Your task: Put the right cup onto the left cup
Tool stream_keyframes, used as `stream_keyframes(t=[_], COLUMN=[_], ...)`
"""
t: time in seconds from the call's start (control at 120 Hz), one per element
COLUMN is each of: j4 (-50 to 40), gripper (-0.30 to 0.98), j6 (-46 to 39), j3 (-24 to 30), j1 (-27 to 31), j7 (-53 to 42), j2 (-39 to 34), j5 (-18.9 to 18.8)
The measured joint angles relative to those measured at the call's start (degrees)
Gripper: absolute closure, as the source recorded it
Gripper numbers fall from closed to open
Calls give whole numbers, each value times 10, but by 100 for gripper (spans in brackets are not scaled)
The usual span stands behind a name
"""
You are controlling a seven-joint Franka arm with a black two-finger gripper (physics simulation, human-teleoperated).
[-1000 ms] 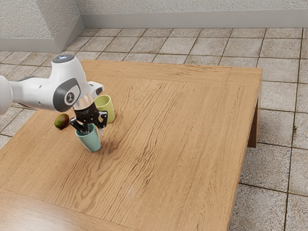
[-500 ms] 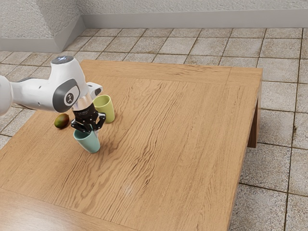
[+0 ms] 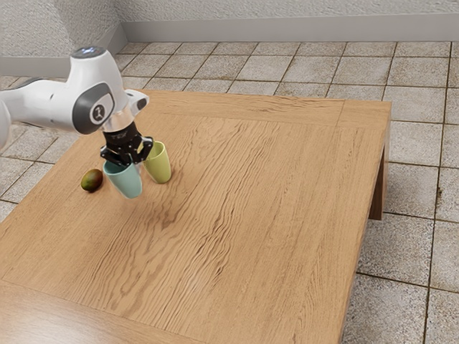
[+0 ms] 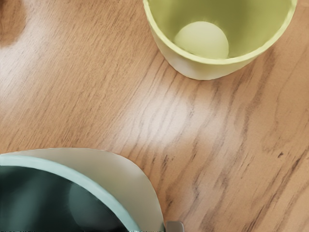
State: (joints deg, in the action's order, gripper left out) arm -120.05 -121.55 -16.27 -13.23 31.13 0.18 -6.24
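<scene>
Open gap beside yellow cup [image 3: 159,166]

A dark fruit [image 3: 92,180], green and reddish, lies on the wooden worktop [image 3: 272,215], toward its edge on the exterior view's left. Speckled floor tiles [image 3: 412,143] with dark joints surround the worktop. Beyond it, a grey skirting board [image 3: 287,30] runs beneath a rough, pale wall [image 3: 287,7].

The white-and-grey jointed arm [image 3: 98,89] is reaching in from the exterior view's left and bending downward, its black two-finger gripper [image 3: 133,166] pointing down at a slight tilt, its jaws clamping.
</scene>
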Motion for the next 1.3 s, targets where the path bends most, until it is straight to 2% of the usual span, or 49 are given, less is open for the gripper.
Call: stream_keyframes(t=[0.208,0.45,0.717,1.0,1.3], j4=[143,255,286,338,343], gripper=[78,78,78,78,78], j6=[87,128,138,143,141], j3=[2,17,24,24,24], j1=[2,5,37,42,45], j7=[-8,-24,-40,-57,-70], j2=[54,132,159,198,217], j5=[-7,18,37,48,58])
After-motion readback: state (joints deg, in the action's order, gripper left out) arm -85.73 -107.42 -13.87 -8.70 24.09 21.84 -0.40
